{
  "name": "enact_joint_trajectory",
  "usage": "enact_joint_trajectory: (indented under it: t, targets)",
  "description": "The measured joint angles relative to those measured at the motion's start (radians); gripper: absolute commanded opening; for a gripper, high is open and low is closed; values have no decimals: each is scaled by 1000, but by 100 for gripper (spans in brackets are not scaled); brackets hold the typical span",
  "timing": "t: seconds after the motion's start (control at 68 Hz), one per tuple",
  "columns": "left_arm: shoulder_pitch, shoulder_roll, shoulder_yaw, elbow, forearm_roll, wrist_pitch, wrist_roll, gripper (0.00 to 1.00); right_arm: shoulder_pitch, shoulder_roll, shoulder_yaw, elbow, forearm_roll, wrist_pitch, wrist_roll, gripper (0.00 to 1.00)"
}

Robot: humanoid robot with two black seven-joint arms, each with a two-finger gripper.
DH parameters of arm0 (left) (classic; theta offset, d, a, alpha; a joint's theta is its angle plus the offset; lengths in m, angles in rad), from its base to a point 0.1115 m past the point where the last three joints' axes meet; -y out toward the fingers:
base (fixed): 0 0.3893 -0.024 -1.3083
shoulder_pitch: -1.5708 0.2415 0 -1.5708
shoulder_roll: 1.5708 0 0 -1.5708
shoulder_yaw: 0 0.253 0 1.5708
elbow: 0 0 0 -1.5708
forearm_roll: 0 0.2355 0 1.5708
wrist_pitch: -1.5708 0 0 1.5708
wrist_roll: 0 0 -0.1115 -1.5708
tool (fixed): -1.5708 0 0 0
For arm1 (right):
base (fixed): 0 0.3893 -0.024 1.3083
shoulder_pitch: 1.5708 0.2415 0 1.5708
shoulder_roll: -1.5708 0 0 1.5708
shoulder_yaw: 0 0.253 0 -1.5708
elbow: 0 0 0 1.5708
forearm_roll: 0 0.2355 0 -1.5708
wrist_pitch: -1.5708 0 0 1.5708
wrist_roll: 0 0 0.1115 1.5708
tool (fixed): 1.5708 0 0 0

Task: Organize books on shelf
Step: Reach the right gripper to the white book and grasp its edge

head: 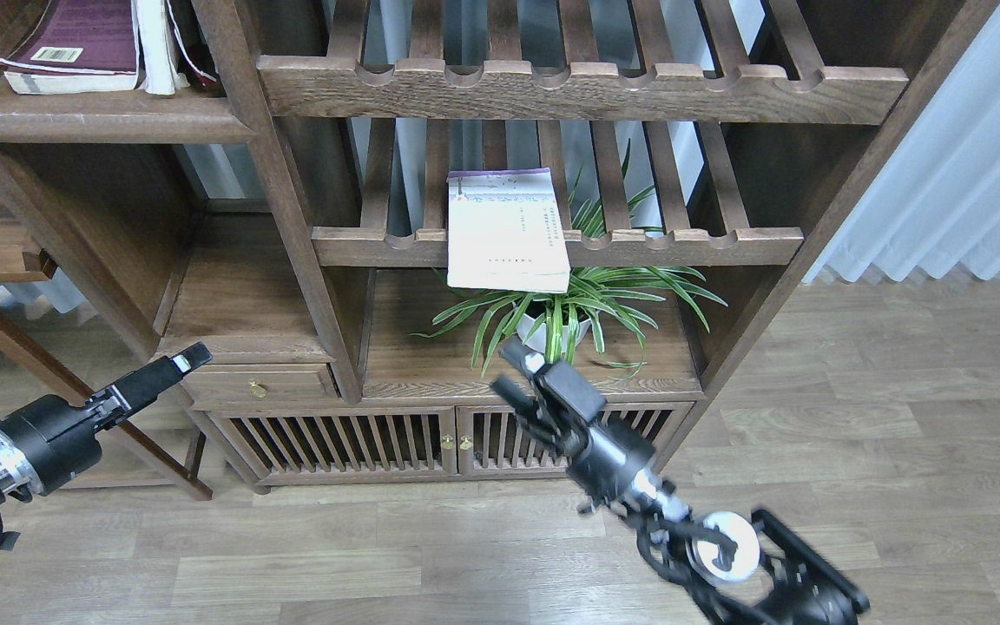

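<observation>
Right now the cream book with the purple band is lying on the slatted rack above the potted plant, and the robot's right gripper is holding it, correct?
Not quite. In the head view the cream book does lie on the slatted rack above the potted plant, but the right gripper is not holding it; it hangs below the book, apart from it, with nothing in it.

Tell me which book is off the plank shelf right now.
The cream book with the purple top band. It lies alone on the slatted rack, overhanging its front rail above the plant; the maroon book sits on the plank shelf.
</observation>
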Motion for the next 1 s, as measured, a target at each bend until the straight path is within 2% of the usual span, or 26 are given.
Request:
enact_joint_trajectory:
  t: [0.28, 0.294, 0.309, 0.441, 0.515, 0.78, 1.0]
  targets:
    - [7, 5, -39, 1, 0, 0, 0, 76, 193, 0, -2, -241, -38, -149, 19, 100]
    - [8, 5, -40, 2, 0, 0, 0, 76, 205, 0, 1, -253, -38, -160, 25, 100]
    - [11, 5, -46, 5, 0, 0, 0, 76, 246, 0, 7, -295, -33, -196, 52, 100]
    - [14, 5, -51, 20, 0, 0, 1, 77, 335, 0, 11, -384, -1, -257, 131, 100]
    - [14, 5, -53, 32, 0, 0, 2, 78, 364, 0, 11, -406, 32, -270, 154, 100]
    - [11, 6, -60, 48, 0, 0, 2, 79, 384, 0, -9, -412, 65, -280, 168, 100]
    - [10, 6, -81, 59, 0, 0, 3, 80, 380, 0, -132, -386, 65, -270, 165, 100]
